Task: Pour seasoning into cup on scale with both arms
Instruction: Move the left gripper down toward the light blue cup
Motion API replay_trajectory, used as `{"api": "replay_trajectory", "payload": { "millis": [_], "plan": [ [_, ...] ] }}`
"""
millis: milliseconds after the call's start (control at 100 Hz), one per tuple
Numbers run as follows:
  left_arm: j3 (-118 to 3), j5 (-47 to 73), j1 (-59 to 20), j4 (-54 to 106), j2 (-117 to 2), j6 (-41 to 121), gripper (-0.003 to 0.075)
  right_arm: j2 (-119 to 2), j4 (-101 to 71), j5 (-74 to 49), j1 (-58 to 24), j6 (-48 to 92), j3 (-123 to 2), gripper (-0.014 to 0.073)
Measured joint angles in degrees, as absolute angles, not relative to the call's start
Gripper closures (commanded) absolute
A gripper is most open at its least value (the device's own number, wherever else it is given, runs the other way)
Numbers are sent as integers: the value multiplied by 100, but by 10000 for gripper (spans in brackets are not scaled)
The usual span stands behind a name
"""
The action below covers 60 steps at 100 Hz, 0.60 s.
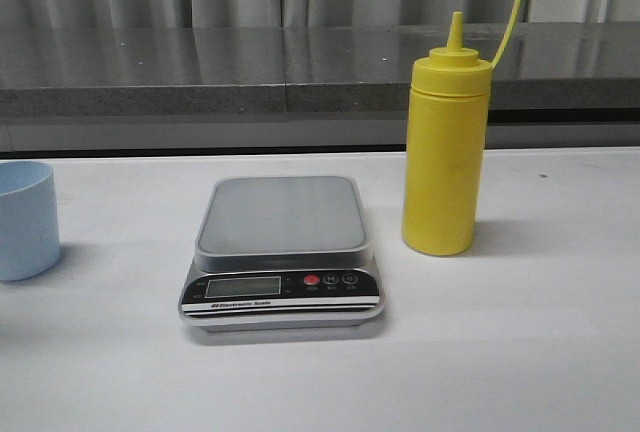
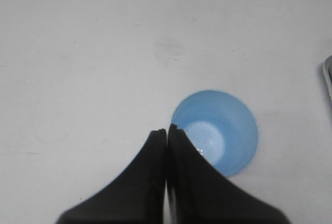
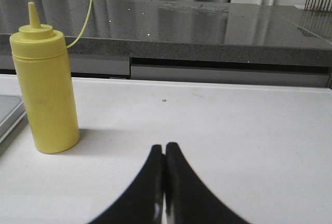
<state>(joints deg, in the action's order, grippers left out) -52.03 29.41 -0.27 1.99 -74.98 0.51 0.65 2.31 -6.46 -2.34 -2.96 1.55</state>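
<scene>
The yellow seasoning bottle [image 1: 445, 157] stands upright on the table, just right of the scale [image 1: 282, 252], with its cap hanging off a thin tether. Nothing rests on the scale's grey platform. The light blue cup [image 1: 25, 219] stands upright and empty at the front view's left edge, apart from the scale. Seen from the left wrist, my left gripper [image 2: 166, 130] hangs above the cup [image 2: 218, 130] with its fingers pressed together, holding nothing. My right gripper [image 3: 164, 147] is also shut and empty, well above the table to the right of the bottle [image 3: 45, 86]. Neither arm appears in the front view.
A dark grey stone counter [image 1: 300, 72] runs along the back of the white table, with curtains behind it. A corner of the scale [image 3: 8, 112] shows beside the bottle in the right wrist view.
</scene>
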Motion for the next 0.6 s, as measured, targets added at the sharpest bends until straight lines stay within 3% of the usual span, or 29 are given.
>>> {"api": "replay_trajectory", "payload": {
  "millis": [80,250,300,600],
  "plan": [
    [-5207,2953,-27,199,-7671,51,601,65,231,-646,-234,-296,155,659],
    [-5216,2995,-27,199,-7860,51,265,65,231,-646,-234,-296,155,659],
    [-5221,3000,-27,209,-7885,51,202,65,231,-646,-234,-296,155,659],
    [-5230,2874,-27,262,-7909,51,176,65,231,-646,-234,-296,155,659]
  ]
}}
